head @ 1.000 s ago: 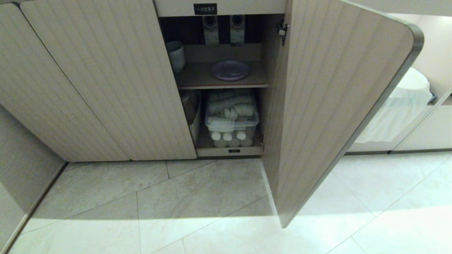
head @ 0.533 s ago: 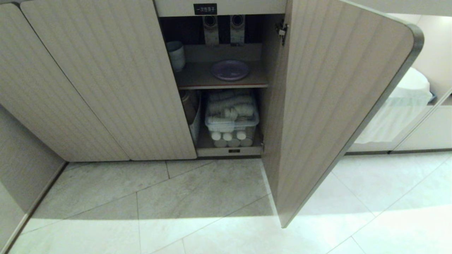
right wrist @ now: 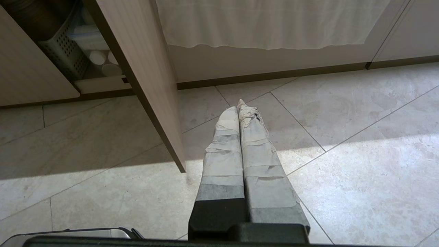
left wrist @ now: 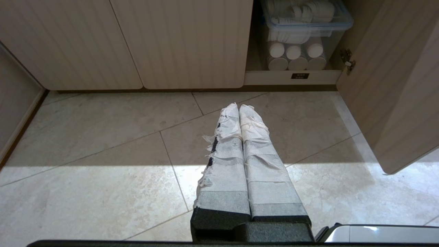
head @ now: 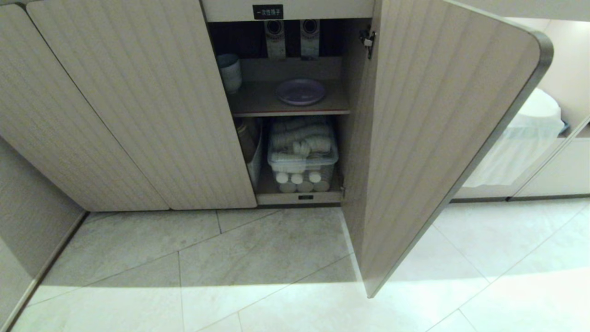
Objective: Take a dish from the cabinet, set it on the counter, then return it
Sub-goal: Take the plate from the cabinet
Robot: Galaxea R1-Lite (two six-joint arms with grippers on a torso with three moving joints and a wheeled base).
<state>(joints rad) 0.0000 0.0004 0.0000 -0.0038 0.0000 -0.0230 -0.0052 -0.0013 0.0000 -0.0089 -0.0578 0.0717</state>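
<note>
Nothing of the task is under way yet: the dish (head: 300,91) lies flat on the inner shelf (head: 258,102) of the cabinet (head: 138,106), whose door (head: 438,129) stands wide open. Both arms hang low over the floor tiles (left wrist: 103,137), the left gripper (left wrist: 239,109) and the right gripper (right wrist: 241,109) each with fingers pressed together, holding nothing. Next, I judge, one arm must rise, spread its fingers and reach in to the plate's rim, clear of the cup (head: 229,73).

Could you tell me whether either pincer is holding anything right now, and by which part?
Nothing is held. The left pincer and right pincer are both shut on nothing above the floor, while the dish lies on the cabinet shelf.
</note>
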